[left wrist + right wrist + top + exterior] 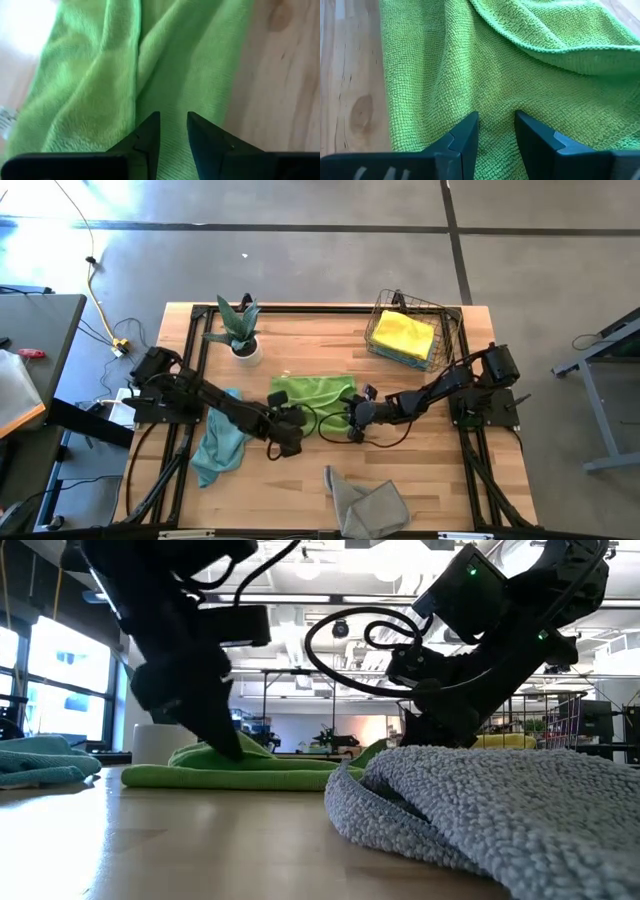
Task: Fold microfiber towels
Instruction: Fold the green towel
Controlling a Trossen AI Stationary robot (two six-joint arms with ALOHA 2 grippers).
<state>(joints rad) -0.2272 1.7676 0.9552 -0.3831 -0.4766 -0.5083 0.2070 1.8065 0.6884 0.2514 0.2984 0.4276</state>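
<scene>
A lime green towel (312,391) lies doubled over at the table's middle, flat on the wood. My left gripper (173,116) comes in from the left and is moving a little above the towel's near left part (294,418). My right gripper (496,116) comes from the right and is down on its near right part (352,416). Each has green cloth beneath its part-open fingers. A teal towel (220,442) lies crumpled at the left. A grey towel (366,500) lies bunched at the near edge. A yellow towel (404,332) rests in the basket. My left gripper is over the green towel, its two fingers apart and empty, close to the near edge. The fingers slant down from the table's left. The towel stays flat on the table; how many layers, I cannot tell. My right gripper is at the green towel's cloth (496,102) with its two fingers part open, a little in from the near edge. The fingers slant down from the table's right. The towel lies on the table, with a folded-over layer (560,35) beyond the fingers.
A copper wire basket (438,340) stands at the far right, and a potted plant (238,332) at the far left. Black cables (330,425) loop between the two grippers. Bare wood (290,490) shows between the teal and grey towels at the near side.
</scene>
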